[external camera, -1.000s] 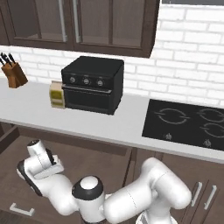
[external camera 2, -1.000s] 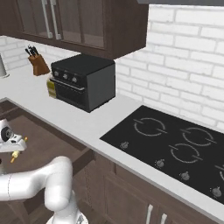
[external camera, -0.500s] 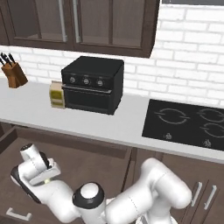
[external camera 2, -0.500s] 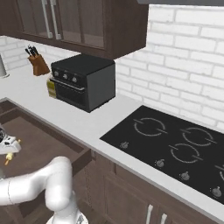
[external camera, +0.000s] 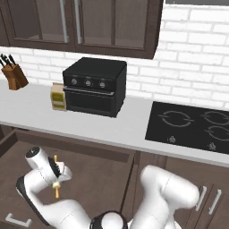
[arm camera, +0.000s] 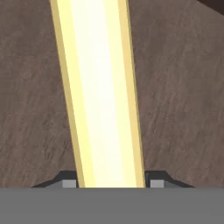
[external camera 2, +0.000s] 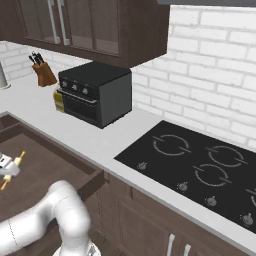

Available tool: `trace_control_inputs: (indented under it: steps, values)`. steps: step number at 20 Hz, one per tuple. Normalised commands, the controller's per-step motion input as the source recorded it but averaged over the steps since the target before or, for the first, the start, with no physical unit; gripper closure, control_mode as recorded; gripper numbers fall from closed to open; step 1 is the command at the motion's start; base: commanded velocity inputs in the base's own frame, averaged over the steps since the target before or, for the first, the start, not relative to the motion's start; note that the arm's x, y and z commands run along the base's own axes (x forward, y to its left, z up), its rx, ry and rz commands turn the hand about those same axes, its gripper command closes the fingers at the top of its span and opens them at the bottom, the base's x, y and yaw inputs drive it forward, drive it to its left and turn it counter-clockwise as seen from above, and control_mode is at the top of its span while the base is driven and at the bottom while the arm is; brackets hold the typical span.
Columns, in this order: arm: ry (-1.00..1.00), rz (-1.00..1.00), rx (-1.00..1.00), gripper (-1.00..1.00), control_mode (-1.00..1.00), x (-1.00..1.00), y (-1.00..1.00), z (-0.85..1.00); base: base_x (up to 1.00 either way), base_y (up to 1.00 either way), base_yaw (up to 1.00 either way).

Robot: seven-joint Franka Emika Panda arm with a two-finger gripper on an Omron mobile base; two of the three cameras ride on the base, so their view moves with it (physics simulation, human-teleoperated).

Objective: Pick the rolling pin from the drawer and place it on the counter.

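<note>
Low on the left, over the open drawer (external camera: pixel 94 174), the gripper (external camera: pixel 57 175) is clamped across the middle of the rolling pin (external camera: pixel 56 176), whose long axis runs crosswise between the fingers, while the counter (external camera: pixel 116 127) waits above and behind; no writing is readable on anything.

A white brick wall (external camera: pixel 192 58) ran behind the light grey counter (external camera: pixel 94 123), well above and beyond the tool. Dark brown upper cabinets (external camera: pixel 85 22) with glass fronts and silver bar handles hung over it. On the counter stood a black toaster oven (external camera: pixel 94 85), a small yellow box (external camera: pixel 57 96) just beside it, and a knife block (external camera: pixel 14 76) farther off. A black glass cooktop (external camera 2: pixel 200 167) lay well apart, with dark lower cabinet doors (external camera 2: pixel 150 225) beneath.
</note>
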Motion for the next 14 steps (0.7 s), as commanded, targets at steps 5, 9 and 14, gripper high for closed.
trace_control_inputs:
  steps: [5, 9, 14]
  values:
    - [-0.38, -0.23, 0.12, 1.0, -1.0, -0.02, -0.75, 1.0, 0.0, 0.0, 0.0]
    - [-0.33, -0.2, 0.17, 1.0, -1.0, 0.01, -0.76, 1.0, 0.0, 0.0, 0.0]
    - [-0.1, -0.16, 0.19, 1.0, -1.0, 0.51, -0.46, 1.0, 0.0, 0.0, 0.0]
